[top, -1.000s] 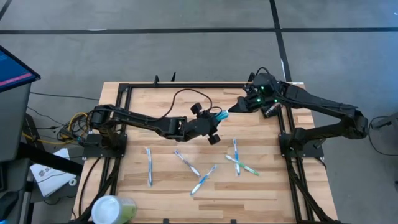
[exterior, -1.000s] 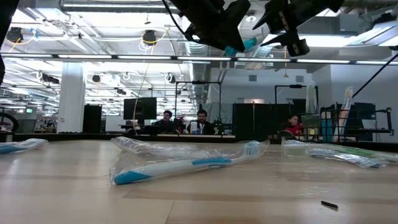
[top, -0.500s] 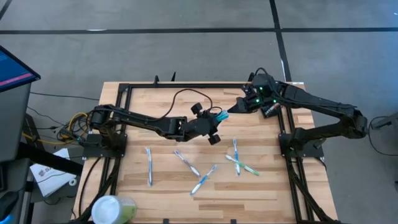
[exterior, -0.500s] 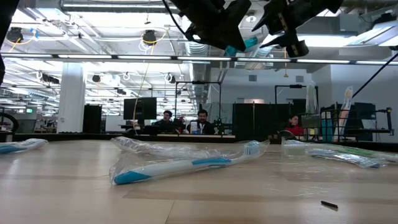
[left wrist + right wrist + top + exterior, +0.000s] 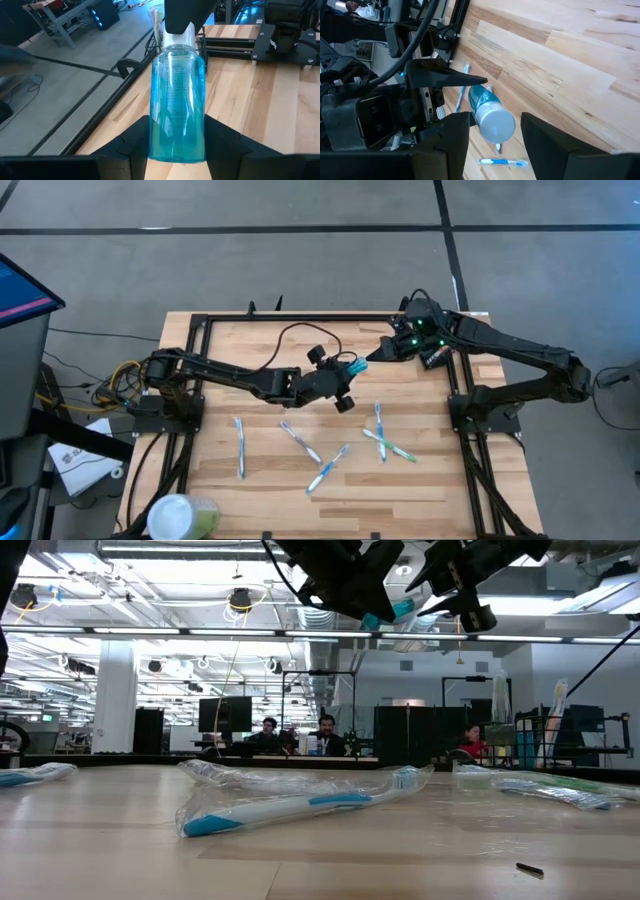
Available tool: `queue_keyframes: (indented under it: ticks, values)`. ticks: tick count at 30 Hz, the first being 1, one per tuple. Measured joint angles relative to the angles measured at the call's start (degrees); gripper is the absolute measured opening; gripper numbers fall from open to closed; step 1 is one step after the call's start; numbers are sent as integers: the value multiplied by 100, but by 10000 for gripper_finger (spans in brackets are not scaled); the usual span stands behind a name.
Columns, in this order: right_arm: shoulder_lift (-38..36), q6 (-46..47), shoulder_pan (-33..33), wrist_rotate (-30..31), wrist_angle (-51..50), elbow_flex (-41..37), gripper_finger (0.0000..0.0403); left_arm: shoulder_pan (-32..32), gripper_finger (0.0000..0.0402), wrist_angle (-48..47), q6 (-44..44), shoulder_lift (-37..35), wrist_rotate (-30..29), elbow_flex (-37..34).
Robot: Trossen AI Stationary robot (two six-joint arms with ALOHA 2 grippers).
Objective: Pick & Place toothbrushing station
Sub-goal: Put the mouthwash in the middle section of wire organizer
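Nothing visibly moves. The left gripper (image 5: 352,368) grips a blue translucent bottle (image 5: 177,115) above mid-table; the right gripper (image 5: 378,352) brackets its white cap (image 5: 495,126), fingers apart. The black holder is partly discernible.

I've got the left gripper (image 5: 345,370) over mid-table, clamped on a blue bottle (image 5: 356,366). The right gripper (image 5: 378,352) noses in at the bottle's far end, jaws parted. Five wrapped toothbrushes (image 5: 300,442) lie nearer me than the bottle; a green cup (image 5: 183,516) sits well away at the table's (image 5: 420,490) near-left corner.
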Motion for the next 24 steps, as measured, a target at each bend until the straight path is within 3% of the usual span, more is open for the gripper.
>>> queue_keyframes:
  ticks: [24]
  values:
    - [0, 6, 4, 0, -2, 0, 168, -2, 149, 55, 0, 0, -22, 0]
